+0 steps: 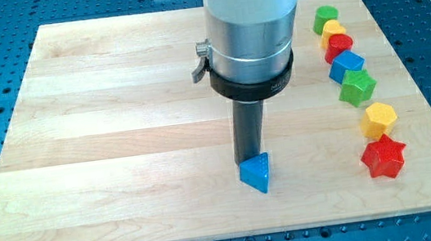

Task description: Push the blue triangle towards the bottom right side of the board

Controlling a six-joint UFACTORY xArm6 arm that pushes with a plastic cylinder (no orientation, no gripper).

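The blue triangle (257, 173) lies on the wooden board (120, 149) near the view's bottom, a little right of centre. My tip (249, 159) stands right behind the triangle's upper left edge and seems to touch it. The dark rod rises from there into the arm's large silver cylinder (248, 18), which hides the board behind it.
A column of blocks runs down the view's right: a green block (324, 18), a yellow block (334, 30), a red block (339, 46), a blue block (346, 65), a green block (356, 87), a yellow block (379, 119) and a red star (383, 157).
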